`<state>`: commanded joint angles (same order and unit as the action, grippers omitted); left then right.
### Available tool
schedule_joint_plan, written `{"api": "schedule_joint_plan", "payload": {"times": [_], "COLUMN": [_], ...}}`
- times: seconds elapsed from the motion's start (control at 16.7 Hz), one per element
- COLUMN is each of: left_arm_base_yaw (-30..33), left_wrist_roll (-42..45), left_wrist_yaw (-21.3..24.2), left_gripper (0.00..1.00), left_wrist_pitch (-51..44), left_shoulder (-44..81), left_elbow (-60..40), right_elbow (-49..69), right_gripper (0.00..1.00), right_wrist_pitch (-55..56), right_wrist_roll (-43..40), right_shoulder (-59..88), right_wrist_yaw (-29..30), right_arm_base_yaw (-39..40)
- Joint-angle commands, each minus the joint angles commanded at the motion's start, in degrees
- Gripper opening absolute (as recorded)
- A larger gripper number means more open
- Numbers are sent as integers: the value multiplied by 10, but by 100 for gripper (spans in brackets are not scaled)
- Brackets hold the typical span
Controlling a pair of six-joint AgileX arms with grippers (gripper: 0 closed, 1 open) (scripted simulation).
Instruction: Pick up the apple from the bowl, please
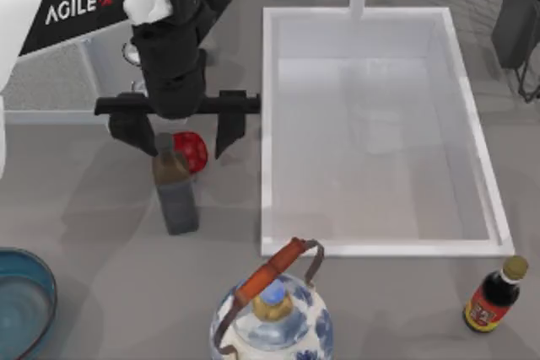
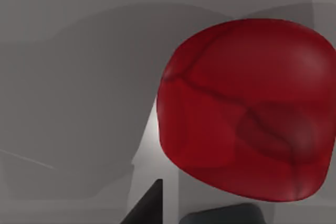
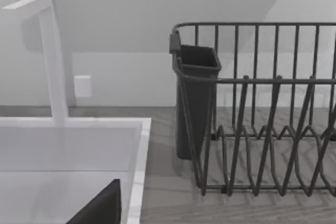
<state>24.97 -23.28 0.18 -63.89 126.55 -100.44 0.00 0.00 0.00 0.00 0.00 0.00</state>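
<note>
The red apple [image 1: 191, 149] lies on the grey counter, left of the sink, and not in the bowl. My left gripper [image 1: 184, 151] hangs over it, open wide, with one dark finger on each side of the fruit and neither touching it. In the left wrist view the apple [image 2: 247, 108] looms large and close, with a dark fingertip [image 2: 149, 208] beside it. The blue glass bowl [image 1: 34, 271] sits at the table's near left corner, far from the apple, cut by the frame edge. A dark finger [image 3: 100, 208] of my right gripper shows in the right wrist view.
A dark bottle [image 1: 175, 191] stands right in front of the apple, close to the left finger. The white sink [image 1: 270, 124] borders the right finger. A patterned teapot [image 1: 274, 322] and a red-labelled sauce bottle [image 1: 492, 297] stand near the front. A dish rack [image 3: 262, 129] stands beside the sink.
</note>
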Motion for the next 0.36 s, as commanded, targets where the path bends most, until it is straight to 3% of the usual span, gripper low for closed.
{"api": "schedule_joint_plan", "payload": {"times": [0.36], "left_arm_base_yaw": [0], "left_wrist_roll": [0], "left_wrist_yaw": [0], "left_gripper": [100], "left_wrist_pitch": [0], "left_shoulder": [0], "left_elbow": [0], "right_elbow": [0], "right_gripper": [100], "right_wrist_pitch": [0], "right_wrist_roll": [0], "right_shoulder": [0], "right_wrist_yaw": [0], "right_arm_base_yaw": [0]}}
